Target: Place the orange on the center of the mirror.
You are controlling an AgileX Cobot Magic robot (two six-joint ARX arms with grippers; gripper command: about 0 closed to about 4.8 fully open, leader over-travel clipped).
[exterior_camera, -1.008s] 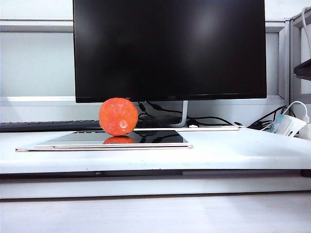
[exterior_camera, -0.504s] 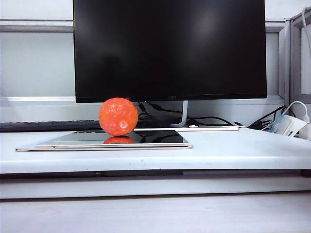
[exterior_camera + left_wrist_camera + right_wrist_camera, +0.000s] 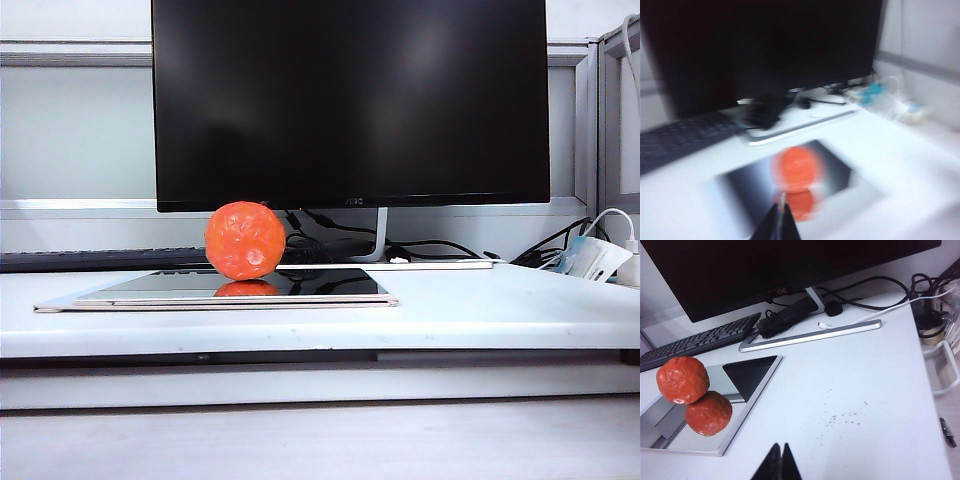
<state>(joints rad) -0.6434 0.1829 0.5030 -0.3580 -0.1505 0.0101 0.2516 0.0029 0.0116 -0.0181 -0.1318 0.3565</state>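
Nothing's budged since a second ago: orange [image 3: 245,240] sits on the mirror [image 3: 320,285] same as before, bumpy red-orange skin, small pale spot low on its front, reflection right under it. Left hand [image 3: 781,220] hangs up and well back from the mirror and the orange, tips pinched together, holding nothing, though its view is blurry. Right hand [image 3: 779,461] is clenched too, empty, over bare white desk [image 3: 855,390] beside the mirror.

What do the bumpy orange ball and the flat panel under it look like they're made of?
The bumpy orange-red ball: probably rubber or soft plastic rather than fruit, since its dimpled skin is uniformly coloured with a dull sheen. The flat rectangular mirror panel: seemingly polished glass, as it reflects the ball sharply, inside a pale gold-beige rim that could be metal or plastic.
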